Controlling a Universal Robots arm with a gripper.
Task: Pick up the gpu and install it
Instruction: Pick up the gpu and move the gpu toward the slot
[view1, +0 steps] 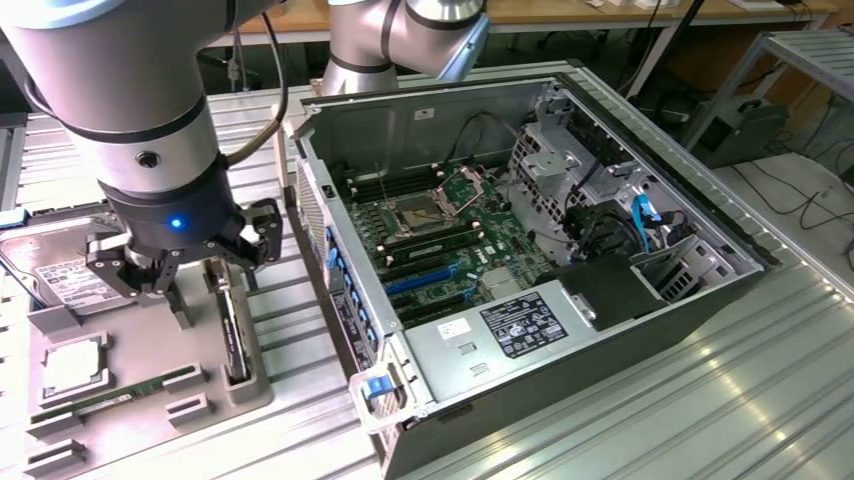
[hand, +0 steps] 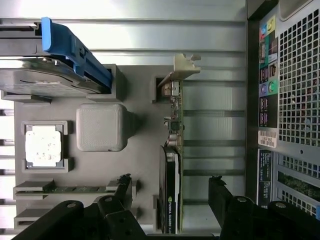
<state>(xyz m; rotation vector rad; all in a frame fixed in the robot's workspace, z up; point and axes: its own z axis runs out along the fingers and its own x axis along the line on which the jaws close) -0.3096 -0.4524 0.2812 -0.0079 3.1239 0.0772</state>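
The pick-up step is in hand, and nothing is held yet. The gripper (hand: 170, 182) hangs over the grey fixture tray (hand: 140, 150) with its jaws spread wide. The gpu (hand: 173, 150) stands on edge in a slot along the tray's edge nearest the computer case (hand: 295, 75). It sits between the two fingers (hand: 122, 187), touching neither. By the look of it, a sound grasp calls for staying centred over the thin card and closing on its flat faces.

Hard drive (hand: 40, 80), CPU (hand: 44, 146) (gray tray (hand: 142, 165))
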